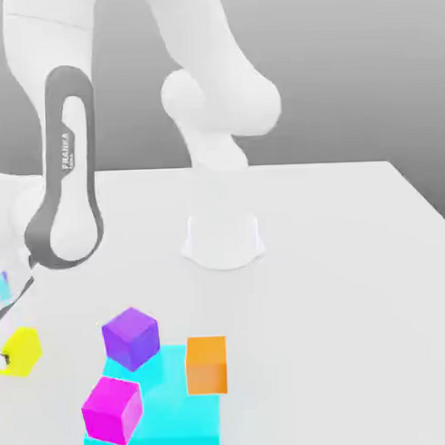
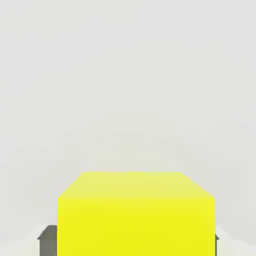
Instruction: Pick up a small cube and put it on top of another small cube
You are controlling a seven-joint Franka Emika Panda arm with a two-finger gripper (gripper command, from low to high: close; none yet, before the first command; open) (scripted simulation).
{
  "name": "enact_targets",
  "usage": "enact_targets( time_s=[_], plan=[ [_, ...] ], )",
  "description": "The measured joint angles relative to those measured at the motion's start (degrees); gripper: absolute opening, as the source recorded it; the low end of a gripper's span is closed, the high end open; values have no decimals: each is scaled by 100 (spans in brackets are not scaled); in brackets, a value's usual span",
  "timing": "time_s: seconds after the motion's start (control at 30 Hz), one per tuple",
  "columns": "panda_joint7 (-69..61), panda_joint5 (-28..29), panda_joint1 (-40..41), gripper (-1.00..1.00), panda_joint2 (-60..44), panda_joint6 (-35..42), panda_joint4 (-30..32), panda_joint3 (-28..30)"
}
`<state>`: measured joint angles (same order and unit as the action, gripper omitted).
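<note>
The small yellow cube [image 1: 21, 350] is at the far left edge of the exterior view, near the table's front. In the hand view the yellow cube [image 2: 135, 215] sits between my gripper's [image 2: 133, 241] two fingers [image 2: 48, 241], which press against its two sides, so the gripper is shut on it. A small purple cube [image 1: 131, 338] and a small magenta cube [image 1: 113, 411] lie to the exterior view's right of the yellow one. My arm [image 1: 66, 177] reaches down on the left.
A big cyan block [image 1: 174, 413] lies at the front, with the purple and magenta cubes at its left corners. An orange cube [image 1: 207, 364] stands at its far edge. The robot's white base [image 1: 222, 240] is behind them on the white table [image 1: 355, 285].
</note>
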<state>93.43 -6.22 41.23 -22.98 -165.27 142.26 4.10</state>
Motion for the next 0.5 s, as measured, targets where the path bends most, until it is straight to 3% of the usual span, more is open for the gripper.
enact_targets(
  time_s=[0.23, 0.5],
  plan=[
    [201, 254, -131, -100, 936, 770, 168, 167],
    [1542, 673, -1424, -100, 1659, 2433, -790, -691]
  ],
)
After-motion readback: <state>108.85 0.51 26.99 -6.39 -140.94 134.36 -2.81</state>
